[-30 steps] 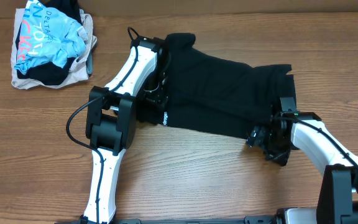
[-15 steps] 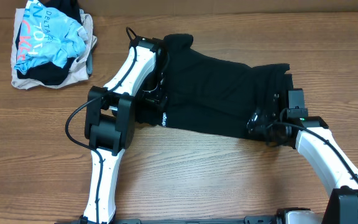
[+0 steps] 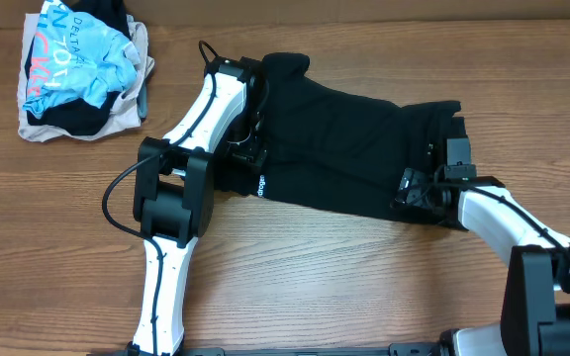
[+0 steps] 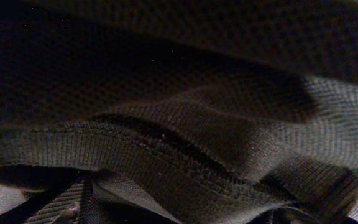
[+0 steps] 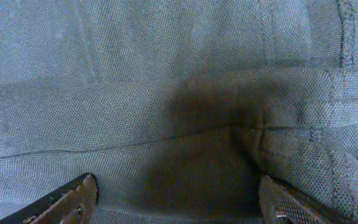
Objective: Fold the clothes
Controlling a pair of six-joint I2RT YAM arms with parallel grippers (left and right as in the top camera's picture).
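Plainly, right gripper [image 5: 178, 200] stands spread over the clothes [image 3: 354, 148]; left gripper [image 3: 249, 150] spread too, fabric bunched just before it.

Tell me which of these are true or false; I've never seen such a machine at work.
1. The black garment lies stretched across the wooden table. True.
2. The light-blue top lies at the right end of the table. False: it sits on a pile in the far left corner, apart from the black garment.
3. The right pincer has its fingers wide apart over the black fabric. True.
4. The garment's small white logo is next to the right arm. False: it sits on the near edge, close to the left arm.
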